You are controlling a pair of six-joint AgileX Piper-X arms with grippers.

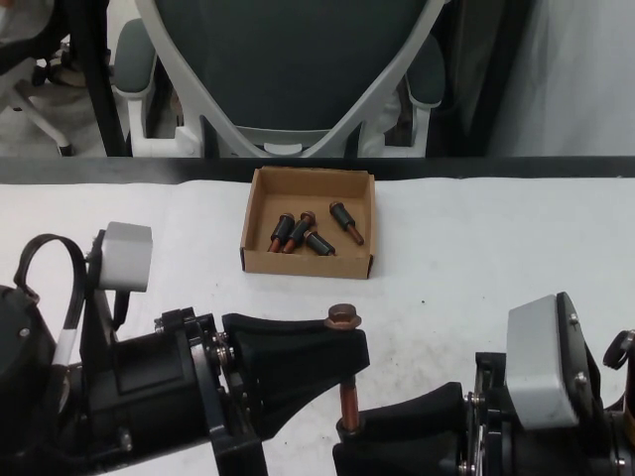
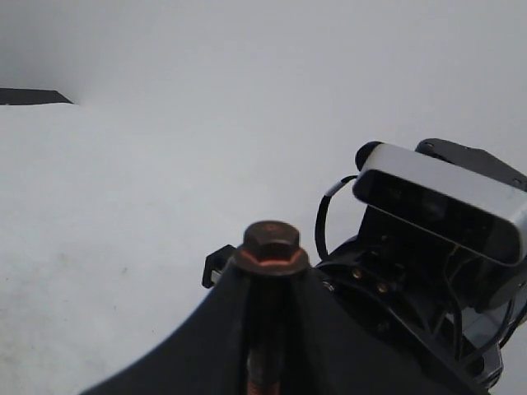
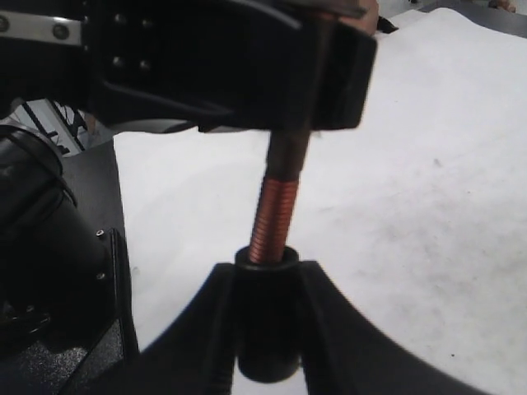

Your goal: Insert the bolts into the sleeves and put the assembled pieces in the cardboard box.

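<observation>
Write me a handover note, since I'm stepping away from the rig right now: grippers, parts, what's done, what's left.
Left gripper: jaws shut on a bolt, head up.
Right gripper: jaws shut on a sleeve, held right under the bolt.
Parts: the bolt's threaded tip sits just inside the sleeve's mouth, with most of the shank showing above it, near the bench's front.
Done: what look like four assembled pieces lie in the box.
Left: push the bolt home, then put this piece in the box.
</observation>
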